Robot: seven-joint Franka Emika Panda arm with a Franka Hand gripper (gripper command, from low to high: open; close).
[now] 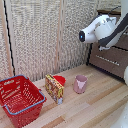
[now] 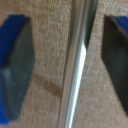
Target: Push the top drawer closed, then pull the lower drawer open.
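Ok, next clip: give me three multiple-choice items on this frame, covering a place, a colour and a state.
1. In the exterior view, the pink cup stands:
A) inside the basket
B) to the exterior view's right of the box
C) on top of the box

2. The basket is:
A) red
B) green
C) white

3. In the wrist view the jaws are:
A) shut on a cup
B) open with the silver bar handle between them
C) shut on nothing

Answers: B, the cup stands apart on that side. A, its mesh walls are red. B, gaps show on both sides of the bar.
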